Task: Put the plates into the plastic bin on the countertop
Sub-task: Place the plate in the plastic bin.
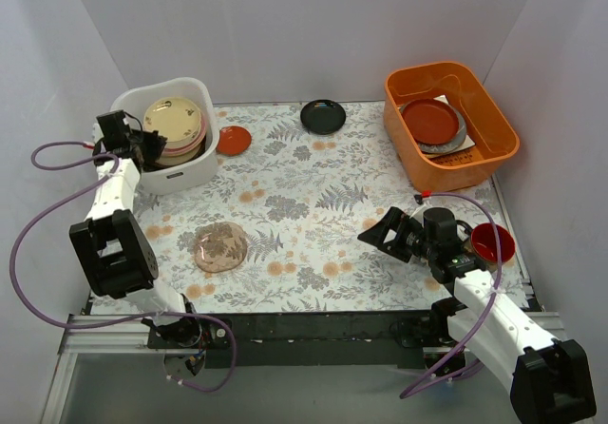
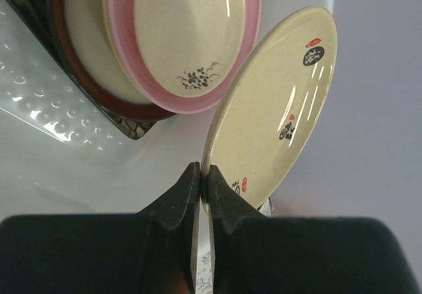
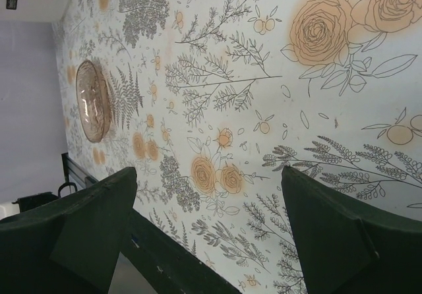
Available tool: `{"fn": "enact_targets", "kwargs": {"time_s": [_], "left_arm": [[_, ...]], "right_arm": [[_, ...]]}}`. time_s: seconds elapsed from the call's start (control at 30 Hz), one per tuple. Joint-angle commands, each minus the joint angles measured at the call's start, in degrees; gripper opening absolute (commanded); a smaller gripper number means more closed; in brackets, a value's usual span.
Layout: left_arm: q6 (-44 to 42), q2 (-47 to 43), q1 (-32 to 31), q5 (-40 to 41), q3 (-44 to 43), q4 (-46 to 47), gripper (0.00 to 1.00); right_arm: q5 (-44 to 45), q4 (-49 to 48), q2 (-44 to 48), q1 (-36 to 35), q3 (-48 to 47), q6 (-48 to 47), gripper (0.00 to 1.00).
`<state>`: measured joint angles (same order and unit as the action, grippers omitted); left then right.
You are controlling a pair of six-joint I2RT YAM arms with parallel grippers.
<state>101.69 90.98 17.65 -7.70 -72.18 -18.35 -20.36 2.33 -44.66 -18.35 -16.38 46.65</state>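
Observation:
The white plastic bin [image 1: 201, 89] stands at the back left of the countertop [image 1: 313, 196]. My left gripper [image 1: 144, 148] [image 2: 203, 175] is shut on the rim of a cream plate [image 2: 277, 109] with black and red marks and holds it tilted over the bin, above the stack [image 1: 173, 120]. The stack holds a beige plate [image 2: 191, 30] on a pink plate [image 2: 119, 43], a red-rimmed cream plate [image 2: 79, 30] and a dark square floral plate [image 2: 125, 126]. An orange-red plate [image 1: 234, 140], a black plate [image 1: 323, 116] and a see-through brownish glass plate [image 1: 220, 247] [image 3: 92, 99] lie on the countertop. My right gripper [image 1: 380, 234] [image 3: 208, 221] is open and empty.
An orange tub [image 1: 494, 110] at the back right holds more dishes [image 1: 432, 122]. A red mug [image 1: 492, 242] stands at the right edge beside my right arm. White walls close in the back and both sides.

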Motion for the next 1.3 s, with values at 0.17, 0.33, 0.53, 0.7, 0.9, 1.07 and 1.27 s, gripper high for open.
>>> {"fn": "enact_targets", "kwargs": {"time_s": [0.17, 0.33, 0.53, 0.7, 0.9, 1.07, 1.27], "left_arm": [[-0.7, 5.2, 1.9, -1.9, -0.5, 0.8, 0.00], [-1.4, 8.7, 2.1, -0.6, -3.0, 0.4, 0.00], [-2.9, 13.5, 2.2, 1.4, -7.7, -0.4, 0.00], [-2.5, 16.0, 2.3, 1.3, -10.0, -0.5, 0.00], [-1.9, 19.4, 2.3, 0.1, -12.5, -0.5, 0.00], [-2.4, 21.3, 2.3, -0.2, -15.3, 0.3, 0.00], [-3.1, 23.3, 2.3, -0.1, -17.4, 0.2, 0.00]], "right_arm": [[-0.8, -3.8, -0.7, 0.2, 0.5, -0.8, 0.98], [-1.0, -4.1, -1.0, 0.2, 0.8, -0.8, 0.98], [-1.0, -4.2, -1.0, 0.2, 0.9, -0.9, 0.98], [-0.6, -4.1, -1.0, 0.2, 1.1, -1.0, 0.98], [-0.6, -3.9, -1.1, 0.2, 1.1, -1.1, 0.98], [-0.6, -3.6, -1.0, 0.2, 1.0, -1.2, 0.98], [-0.5, -3.5, -0.8, 0.2, 0.9, -1.2, 0.98]]}}
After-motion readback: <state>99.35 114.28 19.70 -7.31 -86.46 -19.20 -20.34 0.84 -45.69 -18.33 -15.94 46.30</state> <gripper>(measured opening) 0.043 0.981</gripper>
